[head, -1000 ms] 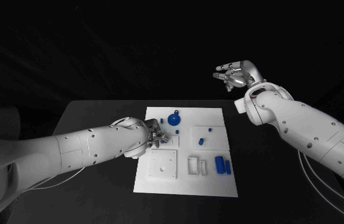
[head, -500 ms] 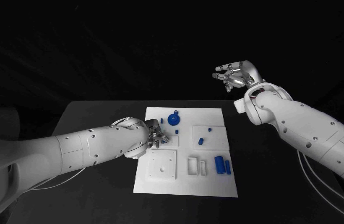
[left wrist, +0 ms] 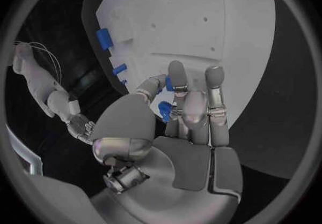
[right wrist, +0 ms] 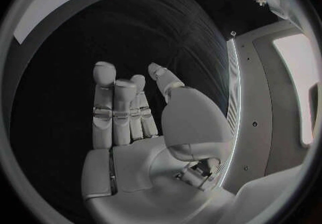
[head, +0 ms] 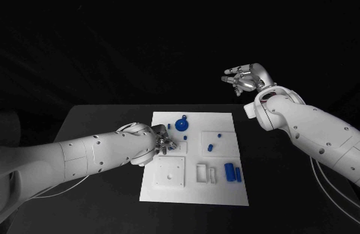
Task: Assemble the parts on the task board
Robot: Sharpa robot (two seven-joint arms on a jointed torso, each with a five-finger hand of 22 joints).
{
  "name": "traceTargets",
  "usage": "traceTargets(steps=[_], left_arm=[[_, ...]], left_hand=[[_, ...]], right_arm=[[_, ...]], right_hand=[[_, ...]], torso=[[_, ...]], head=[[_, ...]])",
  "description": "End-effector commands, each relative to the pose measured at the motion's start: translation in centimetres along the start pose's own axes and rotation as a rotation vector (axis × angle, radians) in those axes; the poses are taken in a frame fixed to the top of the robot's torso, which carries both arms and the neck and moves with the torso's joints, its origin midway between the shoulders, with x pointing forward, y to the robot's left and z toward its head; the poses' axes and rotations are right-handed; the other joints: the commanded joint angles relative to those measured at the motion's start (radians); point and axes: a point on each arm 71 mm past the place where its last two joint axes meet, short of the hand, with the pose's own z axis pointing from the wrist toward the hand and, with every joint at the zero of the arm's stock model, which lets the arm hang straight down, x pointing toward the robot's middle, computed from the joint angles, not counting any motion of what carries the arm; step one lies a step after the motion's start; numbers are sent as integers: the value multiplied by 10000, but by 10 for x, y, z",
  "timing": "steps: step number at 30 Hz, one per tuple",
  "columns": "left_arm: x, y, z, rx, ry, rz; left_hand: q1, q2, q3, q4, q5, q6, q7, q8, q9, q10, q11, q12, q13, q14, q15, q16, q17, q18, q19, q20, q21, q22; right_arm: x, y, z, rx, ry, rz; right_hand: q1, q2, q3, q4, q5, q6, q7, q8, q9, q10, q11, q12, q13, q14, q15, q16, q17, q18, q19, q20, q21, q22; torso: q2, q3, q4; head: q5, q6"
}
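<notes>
The white task board (head: 196, 192) lies in the middle of the black table. My left hand (head: 161, 142) hovers low over the board's left part; in the left wrist view the left hand (left wrist: 184, 122) pinches a small blue part (left wrist: 164, 110) between thumb and fingers. A round blue part (head: 181, 125) stands just beyond it, and a tiny blue peg (head: 185, 138) sits beside the fingers. Two blue blocks (head: 229, 172) lie at the board's near right. My right hand (head: 244, 78) is raised high past the board's far right corner, fingers apart and holding nothing (right wrist: 127, 117).
Two small blue pieces (head: 210, 147) sit in the board's right middle square. A raised white square (head: 170, 172) and a white slotted frame (head: 202, 172) occupy the near part. The black table (head: 98, 192) extends on both sides of the board.
</notes>
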Motion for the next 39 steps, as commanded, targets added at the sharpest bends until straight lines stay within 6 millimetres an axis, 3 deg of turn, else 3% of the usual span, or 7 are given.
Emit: traceTargets(steps=[1,23,32,39], left_arm=[[6,-2,0,32,189,139],[8,-7,3,80,247,276],[10,-9,3,92,382,375],[11,-12,3,136,474,528]], left_hand=[[101,-40,243,-198,-41,1231,-1067,58,954,456,-114,71,17,31,-57,61,20,-152,26,-43,60,189],[157,-30,184,-148,-178,1288,-1101,127,1093,457,-139,192,19,61,-61,196,90,-159,24,-46,112,186],[262,-76,6,87,-457,1154,-1136,605,996,457,-149,210,5,47,-64,241,40,-181,9,-49,112,185],[313,-66,-5,60,-593,1149,-1138,670,940,456,-149,230,13,53,-55,269,63,-181,9,-38,112,182]], right_arm=[[2,1,0,-59,149,-5],[3,1,1,-34,221,8],[4,1,1,-30,261,13],[5,2,1,-46,285,25]], right_hand=[[-50,13,-14,-34,34,-5,-1,-32,-9,-94,-7,35,-15,-48,8,19,8,192,379,1,-36,489],[-57,27,2,-54,38,-2,0,-32,-9,-100,-8,45,-24,-50,8,18,8,191,378,-1,-49,488],[-79,36,-4,-61,-4,-3,1,-33,-10,-104,-6,52,-28,-54,9,13,5,191,374,1,-73,485],[-79,36,-5,-61,-4,-3,1,-33,-10,-104,-6,52,-29,-54,9,13,5,191,374,1,-73,485]], torso=[[3,-4,-2],[0,2,4],[2,7,3],[2,8,8]], head=[[3,9],[-65,7],[-63,-4],[-62,-13]])
